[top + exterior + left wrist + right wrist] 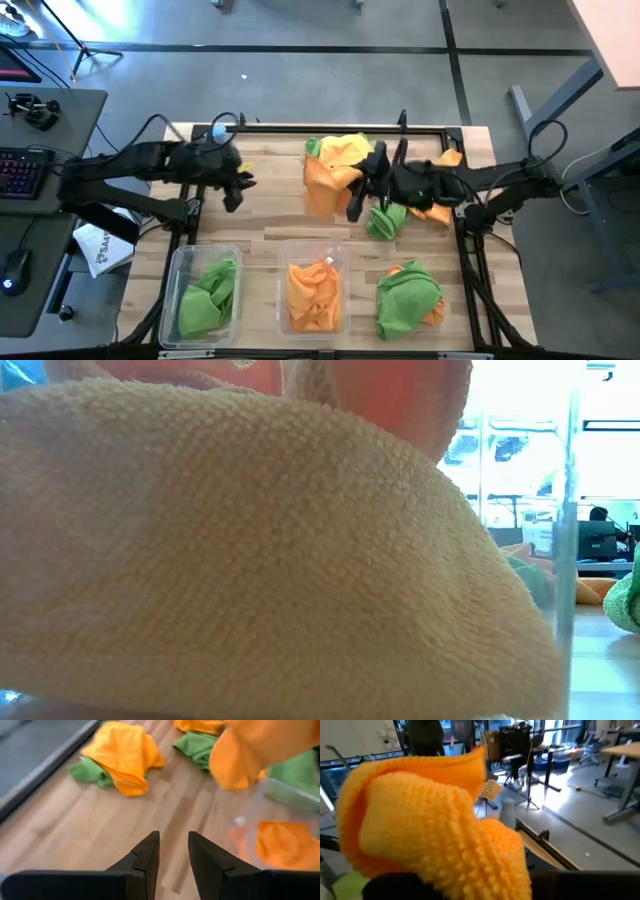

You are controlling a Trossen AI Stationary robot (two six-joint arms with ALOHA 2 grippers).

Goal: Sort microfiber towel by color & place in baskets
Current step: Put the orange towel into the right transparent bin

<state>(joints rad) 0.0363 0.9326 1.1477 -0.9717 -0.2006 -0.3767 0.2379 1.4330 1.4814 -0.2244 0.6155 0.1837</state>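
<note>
On the left, we see our left gripper [236, 186] above bare wood near the far left part of the table [270, 225], its fingers [146, 854] a little apart with nothing between them. Nearest it among the baskets is the left basket [176, 275], which holds a green towel [208, 295].

Moving right, the middle basket [282, 285] holds orange cloth [312, 290]. Behind it, toward the far edge, hangs the orange towel [322, 188] that our right gripper [358, 195] is clamped on; the left half of the right wrist view is mostly filled by that cloth bunched at the fingers. The towel droops with its long axis roughly straight down from the grip, and the middle basket lies toward the near edge from it. We judge that this is the relation that matters: the right arm carries the cloth toward the near edge until it hangs over that basket.

Further right, a loose heap [437, 205] of orange and green cloths stays unsorted, and a green and orange bundle [410, 298] lies on the wood beside the middle basket.
</note>
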